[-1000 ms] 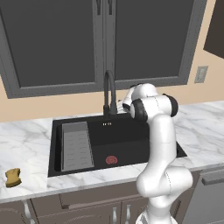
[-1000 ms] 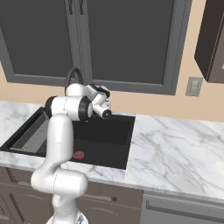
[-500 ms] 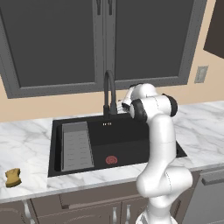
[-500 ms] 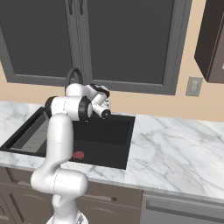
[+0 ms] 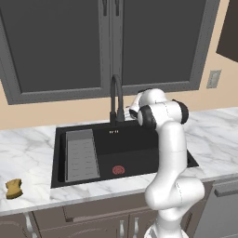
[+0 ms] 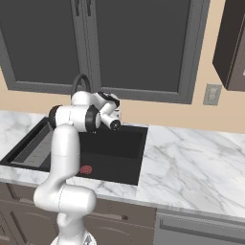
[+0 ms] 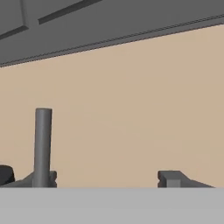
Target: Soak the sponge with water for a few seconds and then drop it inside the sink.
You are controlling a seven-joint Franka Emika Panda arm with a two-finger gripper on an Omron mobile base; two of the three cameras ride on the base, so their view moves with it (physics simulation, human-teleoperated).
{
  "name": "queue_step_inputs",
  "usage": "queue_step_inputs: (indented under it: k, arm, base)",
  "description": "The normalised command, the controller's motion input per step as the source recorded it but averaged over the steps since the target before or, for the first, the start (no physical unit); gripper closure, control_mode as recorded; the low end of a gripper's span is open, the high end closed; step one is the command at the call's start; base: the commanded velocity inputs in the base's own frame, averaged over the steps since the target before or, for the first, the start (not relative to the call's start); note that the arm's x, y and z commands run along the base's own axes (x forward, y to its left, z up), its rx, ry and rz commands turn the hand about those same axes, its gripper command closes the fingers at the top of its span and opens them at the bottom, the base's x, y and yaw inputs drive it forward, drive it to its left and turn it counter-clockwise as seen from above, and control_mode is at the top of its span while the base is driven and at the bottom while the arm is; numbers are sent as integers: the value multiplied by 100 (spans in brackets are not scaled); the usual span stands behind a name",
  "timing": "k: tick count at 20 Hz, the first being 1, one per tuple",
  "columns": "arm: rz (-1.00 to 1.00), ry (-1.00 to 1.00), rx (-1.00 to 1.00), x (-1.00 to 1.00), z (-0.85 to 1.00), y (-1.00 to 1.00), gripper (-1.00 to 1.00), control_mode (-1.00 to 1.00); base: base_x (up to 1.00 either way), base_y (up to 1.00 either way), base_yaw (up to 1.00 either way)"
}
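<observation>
Across the last second almost nothing in the scene moves: the arm holds the same pose in both base views, its hand up behind the sink [image 5: 74,135] near the base of the faucet [image 5: 115,100], and the only visible activity is a slight working of the fingers. In the hand view the gripper [image 7: 107,178] points at the beige wall, its 2 tips standing well apart with nothing between them; a grey upright rod [image 7: 43,146], probably the faucet's handle or stem, rises just at the left fingertip, though whether the tip touches it I cannot tell. In the right base view the gripper [image 6: 115,120] sits over the back edge of the basin. No blue stream falls from the spout, so the water does not look to be running yet. The sponge [image 5: 14,188] lies on the marble counter [image 5: 28,153] well to the left of the sink, far from the hand and untouched. My reading is that the robot is fumbling at the faucet control to start the flow, and the lack of change suggests that this step is not landing. The task is barely begun: turning on the water, fetching the sponge, soaking it and dropping it all remain.
</observation>
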Motion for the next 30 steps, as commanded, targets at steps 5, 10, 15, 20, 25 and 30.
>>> queue_step_inputs:
  k: [5,10,15,20,25,30]
  arm:
    - [-6,0,0,-5,-5,-22,-100,-100]
    - [-8,0,0,-7,-7,-29,-100,-100]
    - [-8,0,0,-8,-4,-31,-100,-100]
    - [-3,0,0,0,-1,-47,-100,-100]
    - [0,0,0,0,-8,-58,-100,-100]
    - [0,0,0,0,-15,-64,-100,-100]
  base:
    - [0,0,0]
    - [0,0,0]
    - [0,0,0]
    - [0,0,0]
    - [0,0,0]
    - [0,0,0]
